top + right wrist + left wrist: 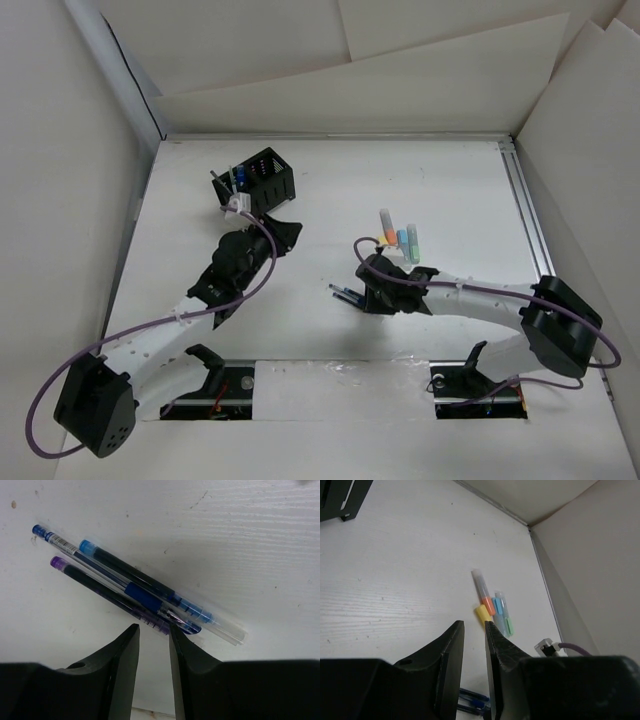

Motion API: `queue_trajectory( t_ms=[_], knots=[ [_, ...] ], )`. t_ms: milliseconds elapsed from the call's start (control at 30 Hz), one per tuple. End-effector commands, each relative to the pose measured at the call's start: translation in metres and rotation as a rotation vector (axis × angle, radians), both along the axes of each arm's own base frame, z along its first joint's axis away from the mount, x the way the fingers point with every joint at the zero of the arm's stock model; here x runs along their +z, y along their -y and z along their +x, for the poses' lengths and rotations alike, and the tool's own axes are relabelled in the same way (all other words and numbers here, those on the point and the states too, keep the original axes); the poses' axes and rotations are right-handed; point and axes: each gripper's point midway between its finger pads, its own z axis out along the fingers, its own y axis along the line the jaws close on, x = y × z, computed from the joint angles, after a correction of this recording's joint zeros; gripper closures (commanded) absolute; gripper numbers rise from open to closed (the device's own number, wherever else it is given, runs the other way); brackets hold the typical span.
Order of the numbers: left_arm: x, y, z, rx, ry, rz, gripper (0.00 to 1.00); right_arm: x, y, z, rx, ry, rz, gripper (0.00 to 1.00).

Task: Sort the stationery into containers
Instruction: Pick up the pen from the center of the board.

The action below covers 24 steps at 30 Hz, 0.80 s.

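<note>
The black mesh organizer stands at the back left, with a few pens upright in its left side; its corner shows in the left wrist view. My left gripper hovers just in front of it, slightly open and empty. Four highlighters lie side by side mid-table: orange, yellow, light blue, green. Three pens lie together on the table. My right gripper is slightly open, its tips right at the pens' ends. The tiny bottle is not visible.
White walls enclose the table on the left, back and right, with a metal rail along the right side. The right arm's purple cable loops over the table near the highlighters. The three loose pens also show in the left wrist view.
</note>
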Motion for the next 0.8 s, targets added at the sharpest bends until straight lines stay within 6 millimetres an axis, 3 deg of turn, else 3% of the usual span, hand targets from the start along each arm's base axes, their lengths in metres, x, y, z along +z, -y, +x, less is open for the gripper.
queue_trajectory(
  t_ms=[0, 267, 767],
  knots=[
    [-0.005, 0.001, -0.006, -0.03, 0.01, -0.005, 0.8, 0.012, -0.007, 0.004, 0.013, 0.021, 0.008, 0.64],
    [-0.018, -0.001, -0.013, -0.041, -0.012, 0.007, 0.8, 0.011, -0.008, 0.0, 0.018, 0.007, 0.009, 0.64],
    [-0.013, -0.012, -0.02, -0.016, -0.011, 0.032, 0.79, 0.004, -0.021, -0.013, 0.072, -0.03, 0.003, 0.67]
  ],
)
